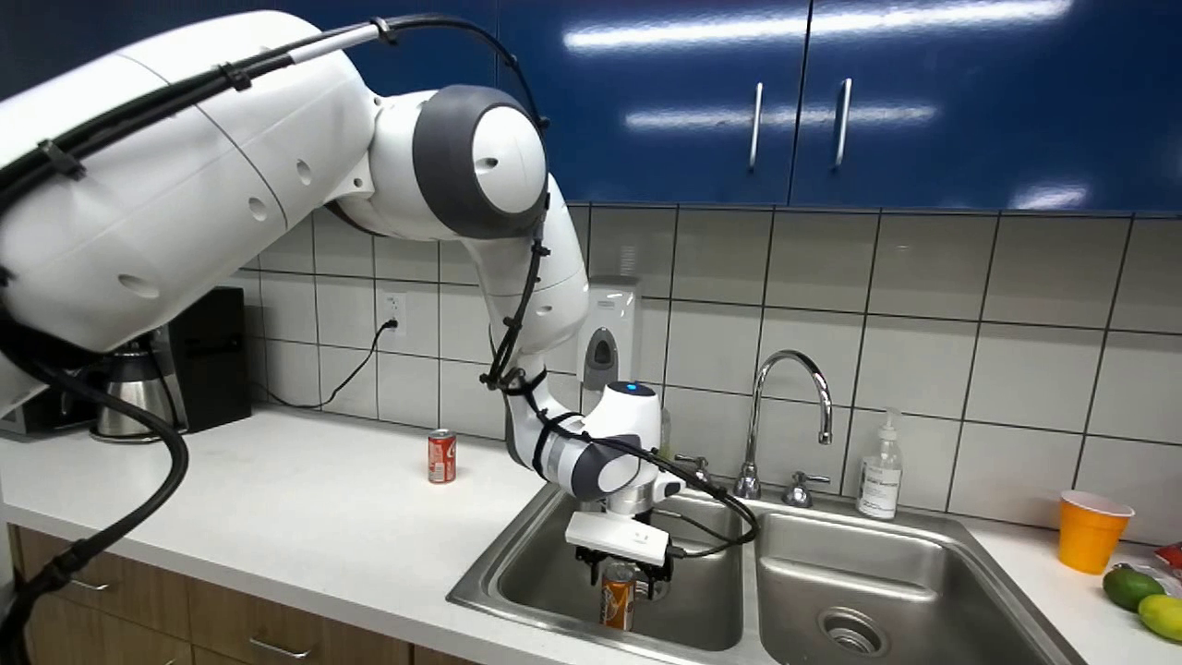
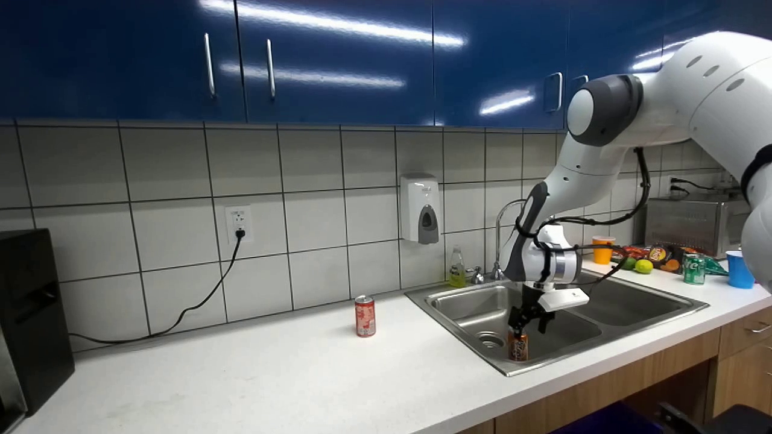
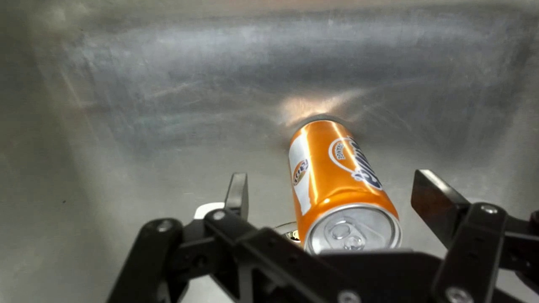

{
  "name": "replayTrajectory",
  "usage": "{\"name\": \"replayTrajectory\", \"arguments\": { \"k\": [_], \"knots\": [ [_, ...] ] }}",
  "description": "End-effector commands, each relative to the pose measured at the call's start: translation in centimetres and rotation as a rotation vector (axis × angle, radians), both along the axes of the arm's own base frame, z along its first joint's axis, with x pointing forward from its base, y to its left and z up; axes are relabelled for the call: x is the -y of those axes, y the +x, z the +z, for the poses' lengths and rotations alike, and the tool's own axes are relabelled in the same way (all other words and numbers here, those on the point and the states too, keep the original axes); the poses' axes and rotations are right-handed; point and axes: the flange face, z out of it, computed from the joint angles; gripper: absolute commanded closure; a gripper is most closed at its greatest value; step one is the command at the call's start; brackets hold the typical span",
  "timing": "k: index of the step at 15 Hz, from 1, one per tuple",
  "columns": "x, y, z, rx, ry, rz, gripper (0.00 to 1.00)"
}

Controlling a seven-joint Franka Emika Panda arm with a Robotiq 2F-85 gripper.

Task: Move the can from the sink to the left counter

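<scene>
The orange can (image 1: 618, 605) with its silvery top stands upright in a basin of the steel sink (image 1: 750, 605). It also shows in an exterior view (image 2: 518, 349) and in the wrist view (image 3: 324, 168). My gripper (image 1: 624, 580) reaches down into that basin over the can; it shows in an exterior view (image 2: 529, 327) too. In the wrist view the gripper (image 3: 330, 189) is open, with one finger on each side of the can and a gap on both sides. The gripper's body hides part of the can's top edge. The left counter (image 1: 305, 499) extends beside the sink.
A red can (image 1: 441, 456) stands on the left counter near the wall. The faucet (image 1: 753, 416) rises behind the sink, with a soap bottle (image 1: 880, 476) beside it. An orange cup (image 1: 1092, 534) and fruit stand on the short counter. A coffee machine (image 1: 208, 360) stands at the far end.
</scene>
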Motion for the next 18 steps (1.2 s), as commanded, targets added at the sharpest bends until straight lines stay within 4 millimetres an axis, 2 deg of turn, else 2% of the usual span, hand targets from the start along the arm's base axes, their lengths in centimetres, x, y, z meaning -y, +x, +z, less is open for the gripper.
{"name": "replayTrajectory", "arguments": {
  "k": [1, 7, 13, 14, 15, 18],
  "knots": [
    [0.1, 1.1, -0.8, 0.023, -0.005, -0.010, 0.00],
    [-0.6, 2.3, -1.6, 0.034, -0.012, -0.011, 0.00],
    [-0.8, 3.3, -1.5, 0.048, -0.012, -0.015, 0.00],
    [-0.9, 3.4, -1.5, 0.050, -0.016, -0.006, 0.25],
    [-1.0, 3.5, -1.5, 0.051, -0.013, -0.004, 0.28],
    [-1.3, 3.7, -1.6, 0.053, -0.006, 0.005, 0.51]
  ]
}}
